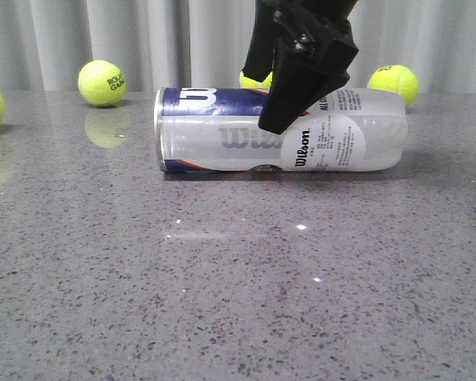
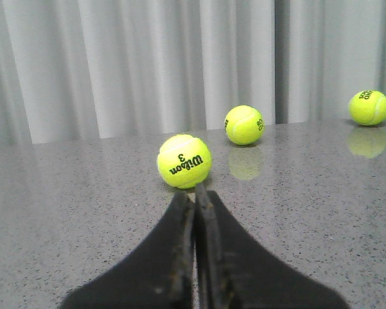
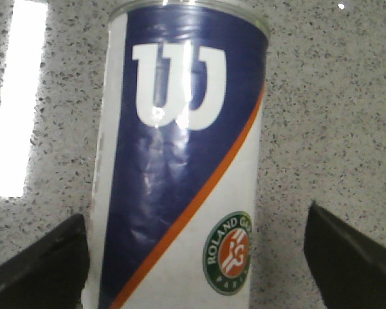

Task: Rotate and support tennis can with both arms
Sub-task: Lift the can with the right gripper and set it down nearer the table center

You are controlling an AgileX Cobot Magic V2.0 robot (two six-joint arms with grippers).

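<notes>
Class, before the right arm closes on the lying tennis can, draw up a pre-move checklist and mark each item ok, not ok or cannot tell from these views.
1. tennis can lying on its side on the table: ok.
2. right gripper open, one finger on each side of the can: ok.
3. Fingers clear of the can walls, gaps showing in the right wrist view: ok.
4. left gripper ready to support: not ok; it is shut and faces a tennis ball, no can in its view.
5. Can empty or loaded: cannot tell.

Grey speckled table (image 1: 238, 317), yellow-green tennis balls (image 1: 102, 82), pale curtain (image 1: 103, 32)
</notes>
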